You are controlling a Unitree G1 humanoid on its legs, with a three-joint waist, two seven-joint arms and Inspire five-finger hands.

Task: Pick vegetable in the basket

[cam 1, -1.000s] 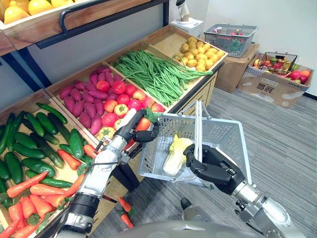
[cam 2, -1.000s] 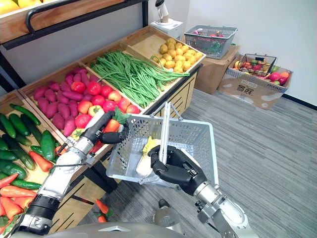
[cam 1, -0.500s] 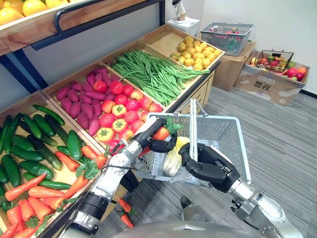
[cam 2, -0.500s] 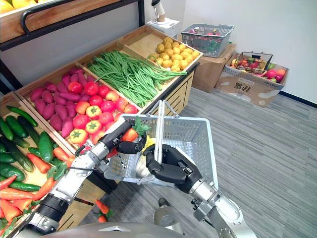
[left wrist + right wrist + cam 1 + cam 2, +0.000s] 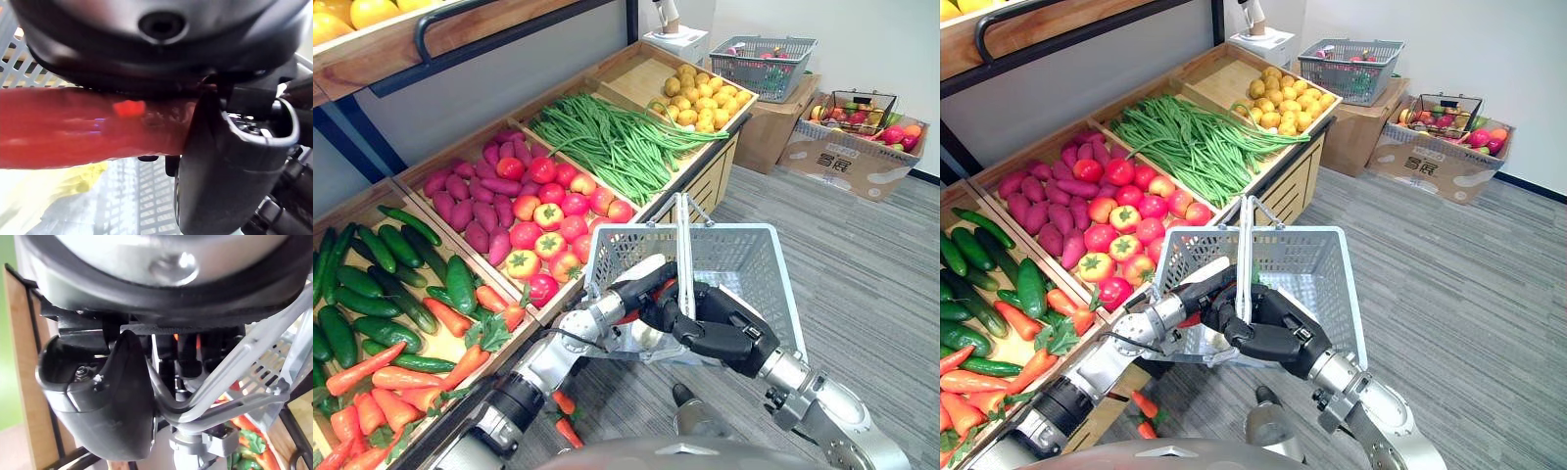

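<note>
My right hand (image 5: 726, 335) is shut on the two raised handles (image 5: 682, 243) of a grey plastic basket (image 5: 750, 266), holding it just off the shelf edge. The right wrist view shows the thumb (image 5: 111, 396) curled under the handles (image 5: 221, 377). My left hand (image 5: 646, 283) reaches over the near rim into the basket and is shut on a red vegetable (image 5: 73, 126), whose red shows beside the fingers (image 5: 664, 290). A pale yellow vegetable (image 5: 58, 182) lies on the basket floor below it. The right hand hides much of the left hand's fingers in the eye views.
A wooden display (image 5: 636, 73) on the left holds cucumbers (image 5: 372, 264), carrots (image 5: 391, 377), purple sweet potatoes (image 5: 470, 196), tomatoes (image 5: 553, 201), green beans (image 5: 617, 142) and potatoes (image 5: 700, 103). Two carrots (image 5: 563, 416) lie on the floor. Boxes and baskets (image 5: 847, 137) stand far right.
My left hand has carried the red vegetable from above the shelf edge over the rim and down into the basket. The right hand kept its hold; the camera shifted a little.
</note>
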